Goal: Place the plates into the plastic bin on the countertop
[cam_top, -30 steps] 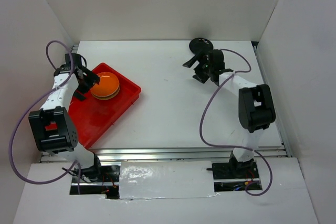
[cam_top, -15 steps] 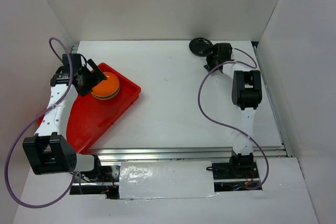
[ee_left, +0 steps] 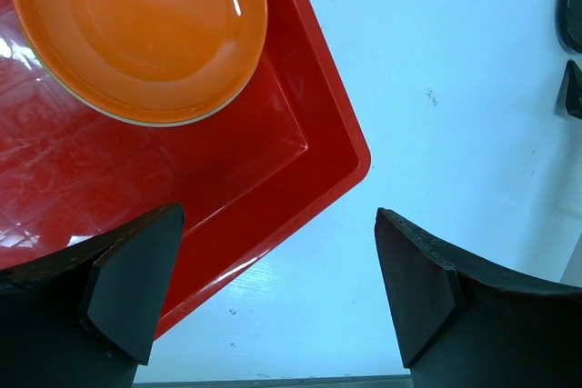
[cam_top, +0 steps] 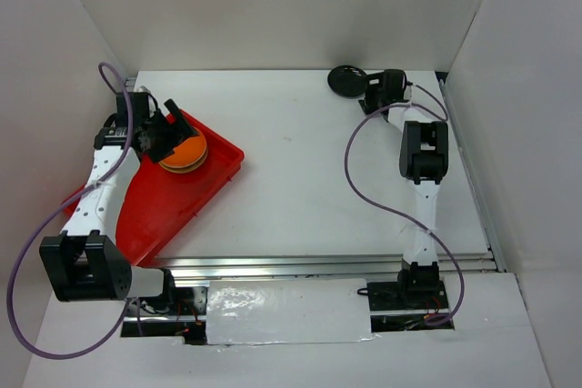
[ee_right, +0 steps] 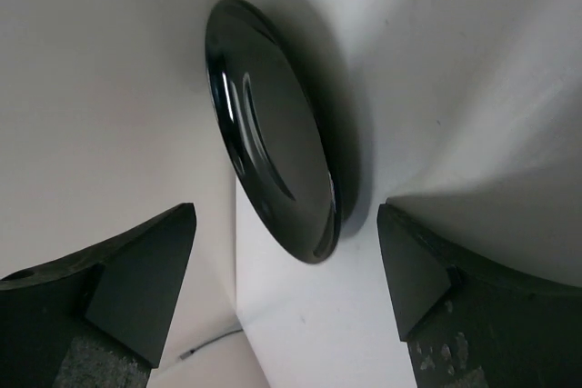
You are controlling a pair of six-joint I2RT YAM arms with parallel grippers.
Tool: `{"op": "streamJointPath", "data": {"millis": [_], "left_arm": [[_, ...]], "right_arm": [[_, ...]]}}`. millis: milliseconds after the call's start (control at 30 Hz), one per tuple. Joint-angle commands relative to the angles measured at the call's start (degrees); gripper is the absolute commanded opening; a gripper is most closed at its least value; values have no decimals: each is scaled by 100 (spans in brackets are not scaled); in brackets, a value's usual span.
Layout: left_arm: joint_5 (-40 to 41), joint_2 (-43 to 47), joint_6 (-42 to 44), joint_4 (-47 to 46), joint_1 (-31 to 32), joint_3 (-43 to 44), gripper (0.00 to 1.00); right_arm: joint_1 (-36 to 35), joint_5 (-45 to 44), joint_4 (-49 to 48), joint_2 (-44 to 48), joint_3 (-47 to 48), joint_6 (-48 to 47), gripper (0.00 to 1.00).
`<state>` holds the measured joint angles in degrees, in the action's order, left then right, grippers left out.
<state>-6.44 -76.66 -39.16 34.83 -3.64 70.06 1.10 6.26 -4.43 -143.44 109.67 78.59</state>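
The left end effector, fingers apart, hovers over the bright red rectangular plastic bin. A glossy round orange plate lies inside the bin just ahead of it. The right end effector, fingers also spread, faces a shiny round black plate just ahead of it, untouched, on the white tabletop.

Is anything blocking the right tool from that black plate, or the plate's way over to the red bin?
Nothing visible. The black plate sits straight ahead of the open right tool, and only bare countertop lies between it and the bin. The left tool hovers over the bin's orange plate, though.
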Motion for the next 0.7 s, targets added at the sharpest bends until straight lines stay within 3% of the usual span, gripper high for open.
{"op": "streamJointPath", "data": {"millis": [0, 133, 333, 367, 433, 467, 533, 667], "left_arm": [[-165, 239, 101, -213, 126, -45, 99], [-279, 275, 127, -249, 179, -37, 99], [-507, 284, 145, -336, 206, -54, 99], [-525, 284, 154, -336, 214, -54, 99], [-560, 292, 163, -345, 197, -45, 99], [-578, 301, 171, -354, 197, -45, 99], [-665, 292, 180, -389, 162, -63, 99], [-780, 240, 189, -442, 92, -124, 99]], "right_arm": [[-40, -503, 249, -351, 430, 87, 88], [-66, -582, 399, -606, 907, 78, 82], [-75, -609, 891, -984, 1628, -10, 60], [-75, -609, 900, -1002, 1680, -10, 52], [-75, -609, 891, -1020, 1698, -28, 46], [-75, -591, 882, -1020, 1690, -45, 27], [-67, -556, 795, -976, 1602, -54, 3], [-31, -267, 470, -871, 1234, -10, 0]]}}
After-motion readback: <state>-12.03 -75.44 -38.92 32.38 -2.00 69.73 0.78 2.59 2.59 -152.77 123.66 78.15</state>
